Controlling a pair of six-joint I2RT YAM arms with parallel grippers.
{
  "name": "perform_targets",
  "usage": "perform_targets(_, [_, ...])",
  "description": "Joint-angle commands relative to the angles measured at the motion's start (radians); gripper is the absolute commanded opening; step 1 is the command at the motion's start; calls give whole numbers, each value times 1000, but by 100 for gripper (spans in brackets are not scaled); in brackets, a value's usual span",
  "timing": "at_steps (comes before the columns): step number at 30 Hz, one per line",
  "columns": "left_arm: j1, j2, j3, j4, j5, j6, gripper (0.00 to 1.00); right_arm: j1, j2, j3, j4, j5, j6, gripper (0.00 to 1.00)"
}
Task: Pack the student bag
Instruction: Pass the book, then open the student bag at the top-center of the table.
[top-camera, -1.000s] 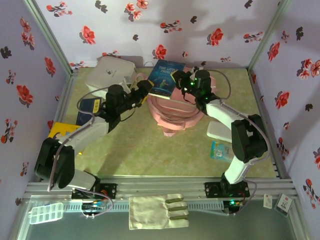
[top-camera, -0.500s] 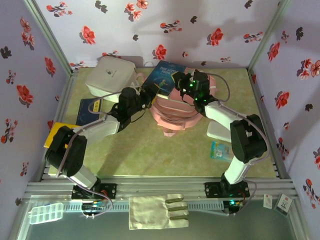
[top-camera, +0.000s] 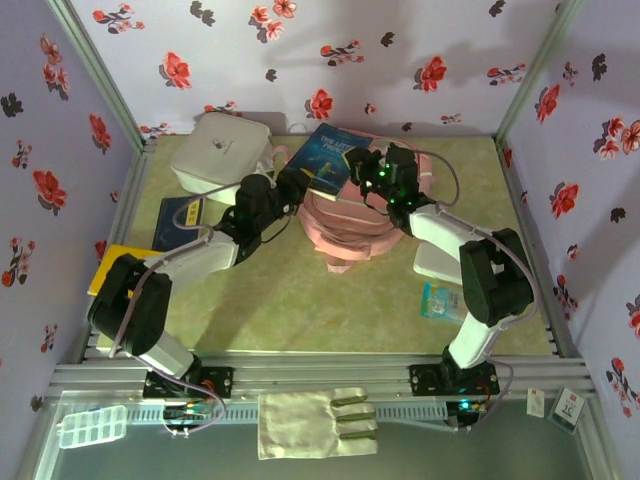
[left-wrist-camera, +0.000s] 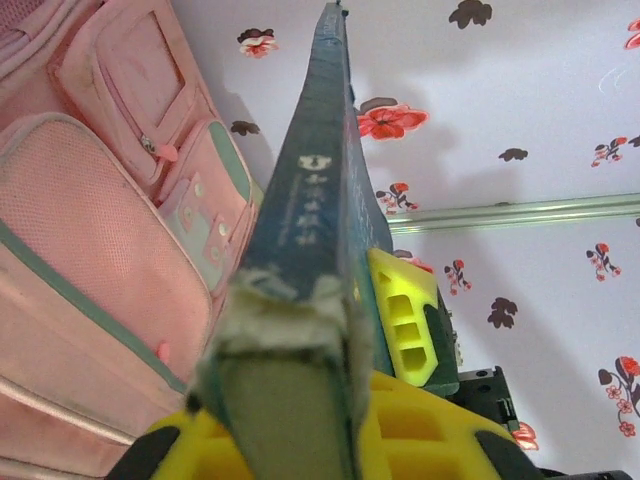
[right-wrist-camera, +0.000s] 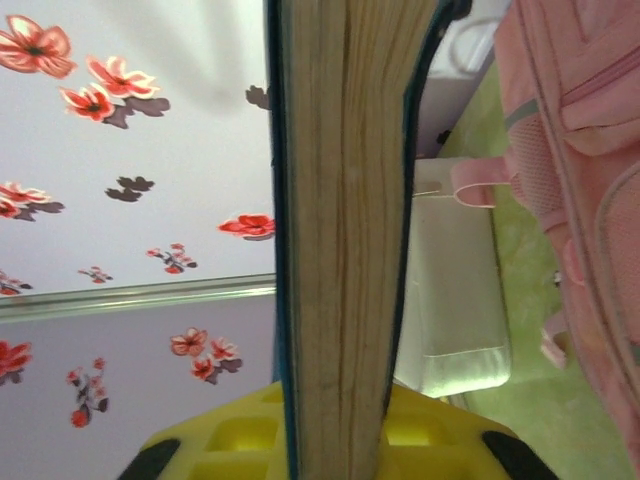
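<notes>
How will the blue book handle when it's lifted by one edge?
Probably stiff: the blue book shows a thick page block between firm-looking covers. Likely heavy for its size. Gripped at an edge, it might pivot or slip.

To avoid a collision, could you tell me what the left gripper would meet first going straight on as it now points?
The left gripper is shut on the blue book. Past that, its line seems to reach the floral wall, with the pink backpack close beside it; depth is unclear.

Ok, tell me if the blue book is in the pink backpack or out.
Out. The blue book is held up over the far end of the pink backpack, most of its cover visible from above.
</notes>
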Motion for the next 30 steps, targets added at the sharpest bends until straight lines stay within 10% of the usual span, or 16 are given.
perform_targets(1, [20, -62, -25, -31, -48, 45, 0, 0, -53, -11, -81, 24, -132, 42])
perform_targets(8, [87, -219, -59, -213, -50, 210, 0, -22, -117, 83, -658, 163, -671, 76])
perform_targets(17, [156, -419, -39, -519, -80, 426, 0, -15, -86, 206, -986, 331, -1370, 68])
perform_targets(30, [220, -523, -68, -604, -77, 476, 0, 45, 32, 291, -1139, 278, -1801, 73])
